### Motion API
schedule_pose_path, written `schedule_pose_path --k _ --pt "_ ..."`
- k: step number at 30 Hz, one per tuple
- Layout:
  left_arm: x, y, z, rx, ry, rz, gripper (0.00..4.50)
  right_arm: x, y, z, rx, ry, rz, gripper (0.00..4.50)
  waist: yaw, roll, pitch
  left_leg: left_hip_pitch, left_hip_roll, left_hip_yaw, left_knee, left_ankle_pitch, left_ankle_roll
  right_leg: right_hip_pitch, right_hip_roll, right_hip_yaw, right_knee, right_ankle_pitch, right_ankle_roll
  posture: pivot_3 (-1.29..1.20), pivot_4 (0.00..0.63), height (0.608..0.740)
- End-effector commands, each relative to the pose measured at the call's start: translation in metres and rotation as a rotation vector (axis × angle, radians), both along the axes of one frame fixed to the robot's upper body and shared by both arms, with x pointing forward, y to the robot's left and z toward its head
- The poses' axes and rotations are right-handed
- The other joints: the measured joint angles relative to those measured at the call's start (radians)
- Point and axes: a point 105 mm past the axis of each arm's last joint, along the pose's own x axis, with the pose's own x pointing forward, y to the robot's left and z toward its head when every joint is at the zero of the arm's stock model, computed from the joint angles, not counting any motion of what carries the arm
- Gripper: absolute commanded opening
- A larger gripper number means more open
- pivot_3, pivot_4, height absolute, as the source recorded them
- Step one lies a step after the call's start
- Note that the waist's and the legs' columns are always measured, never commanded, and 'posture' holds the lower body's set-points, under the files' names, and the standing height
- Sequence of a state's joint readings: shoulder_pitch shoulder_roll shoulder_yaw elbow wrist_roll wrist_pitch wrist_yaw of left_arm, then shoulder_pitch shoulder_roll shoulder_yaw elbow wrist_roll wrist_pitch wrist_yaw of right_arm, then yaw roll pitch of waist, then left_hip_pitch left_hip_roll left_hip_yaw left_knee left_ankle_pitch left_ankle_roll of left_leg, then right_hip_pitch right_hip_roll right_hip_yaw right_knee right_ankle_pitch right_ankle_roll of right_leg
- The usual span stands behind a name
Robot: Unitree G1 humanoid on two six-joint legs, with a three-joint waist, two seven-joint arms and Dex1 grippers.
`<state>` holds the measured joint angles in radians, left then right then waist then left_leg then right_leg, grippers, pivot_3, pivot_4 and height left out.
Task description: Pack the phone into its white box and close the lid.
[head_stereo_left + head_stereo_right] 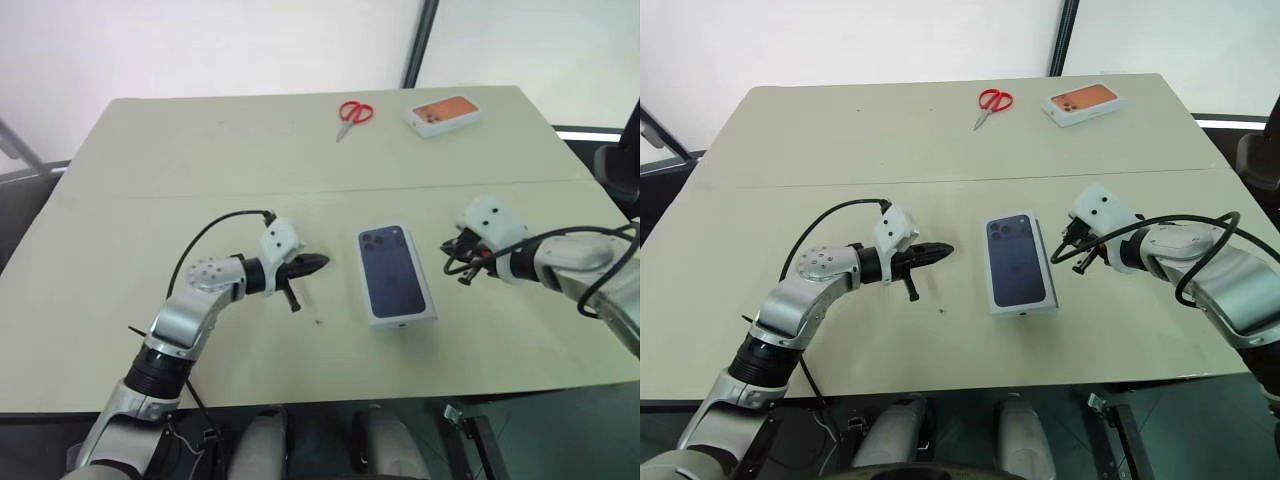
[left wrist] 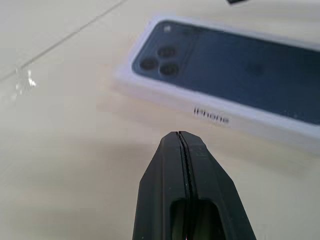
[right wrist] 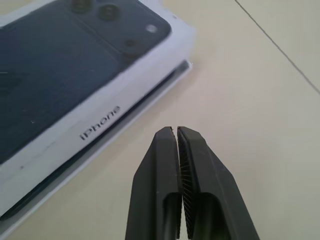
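Note:
The lid, white with a dark blue phone printed on it, lies flat at the middle of the table. In the right wrist view it sits on the white box, whose lower edge shows under a dark gap along one side. The phone itself is hidden. My left gripper is shut and empty; it points at the lid's left side from a short way off. On the lid's right, near its far corner, my right gripper is also shut with nothing in it, apart from the lid.
Red scissors and a white box with an orange picture lie at the table's far edge. A seam runs across the tabletop behind the grippers. Bare table lies between the lid and the front edge.

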<state>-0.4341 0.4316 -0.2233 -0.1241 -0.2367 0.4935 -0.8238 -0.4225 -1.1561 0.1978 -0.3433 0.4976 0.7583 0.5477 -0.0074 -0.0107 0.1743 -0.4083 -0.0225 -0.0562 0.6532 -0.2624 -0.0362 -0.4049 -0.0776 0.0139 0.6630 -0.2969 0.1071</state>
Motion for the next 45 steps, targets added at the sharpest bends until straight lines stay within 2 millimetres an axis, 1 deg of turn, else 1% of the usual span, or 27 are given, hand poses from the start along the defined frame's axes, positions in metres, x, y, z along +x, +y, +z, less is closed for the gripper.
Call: schedule_pose_path --k 1,4,6,9,14,17,21,29,35,45 --pt "-0.006 -0.013 -0.004 0.050 -0.009 -0.042 0.00 -0.004 0.012 0.002 -0.060 -0.049 0.100 0.02 0.001 0.000 0.000 0.000 0.000 0.000 0.000 0.000 0.000 0.000 0.000 0.000 0.000 0.000 0.000 0.00 0.150 0.740" --pt "-0.006 -0.027 -0.012 0.069 0.000 -0.066 0.00 -0.006 0.016 -0.003 -0.077 -0.040 0.135 0.02 -0.001 0.000 0.000 0.000 0.000 0.000 0.000 0.000 0.000 0.001 0.000 0.000 0.000 0.000 0.000 0.00 0.150 0.740" --pt "-0.006 -0.032 -0.013 0.069 0.002 -0.071 0.00 -0.006 0.016 -0.005 -0.088 -0.039 0.143 0.02 -0.002 0.000 0.000 0.000 0.000 0.000 0.000 0.000 0.000 0.000 0.000 0.000 0.000 0.000 0.000 0.00 0.150 0.740" --pt "-0.005 -0.047 -0.014 0.063 0.010 -0.094 0.00 -0.005 0.014 -0.010 -0.131 -0.040 0.152 0.02 -0.002 0.000 0.000 0.000 0.000 0.000 0.000 0.000 0.000 0.000 0.000 0.000 0.000 0.000 0.000 0.00 0.150 0.740" --pt "-0.008 -0.058 -0.018 0.075 0.020 -0.128 0.00 -0.006 0.018 -0.013 -0.143 -0.040 0.171 0.02 -0.005 0.000 0.000 0.000 0.000 0.000 0.000 0.000 0.000 0.000 0.000 0.000 0.000 0.000 0.000 0.00 0.150 0.740" --pt "-0.010 -0.062 -0.021 0.085 0.005 -0.138 0.00 -0.009 0.021 -0.014 -0.155 -0.039 0.192 0.02 -0.003 0.000 0.000 0.000 0.000 0.000 0.000 0.000 0.000 0.000 0.000 0.000 0.000 0.000 0.000 0.00 0.150 0.740" --pt "-0.009 -0.067 -0.020 0.073 0.003 -0.125 0.00 -0.010 0.020 -0.013 -0.166 -0.040 0.194 0.02 -0.002 0.000 0.000 0.000 0.000 0.000 0.001 0.000 0.000 0.001 0.000 0.000 0.000 0.000 0.000 0.00 0.150 0.740" --pt "-0.006 -0.072 -0.011 0.016 -0.007 -0.109 0.00 -0.015 0.021 -0.016 -0.185 -0.030 0.218 0.02 -0.002 0.000 0.000 0.000 -0.001 0.000 0.001 0.000 0.000 0.001 0.000 0.000 0.000 0.000 0.000 0.00 0.150 0.740" --pt "-0.008 -0.076 -0.004 -0.016 -0.012 -0.118 0.00 -0.016 0.018 -0.019 -0.197 -0.027 0.211 0.02 -0.002 0.000 0.000 0.000 -0.001 0.000 0.001 0.000 0.000 0.001 0.000 0.000 0.000 0.000 0.000 0.00 0.150 0.740" --pt "-0.009 -0.078 -0.001 -0.027 -0.014 -0.125 0.00 -0.017 0.013 -0.027 -0.204 -0.006 0.193 0.02 -0.001 0.000 0.000 0.000 -0.001 0.000 0.001 0.000 0.000 0.001 0.000 0.000 0.000 0.000 0.000 0.00 0.150 0.740"
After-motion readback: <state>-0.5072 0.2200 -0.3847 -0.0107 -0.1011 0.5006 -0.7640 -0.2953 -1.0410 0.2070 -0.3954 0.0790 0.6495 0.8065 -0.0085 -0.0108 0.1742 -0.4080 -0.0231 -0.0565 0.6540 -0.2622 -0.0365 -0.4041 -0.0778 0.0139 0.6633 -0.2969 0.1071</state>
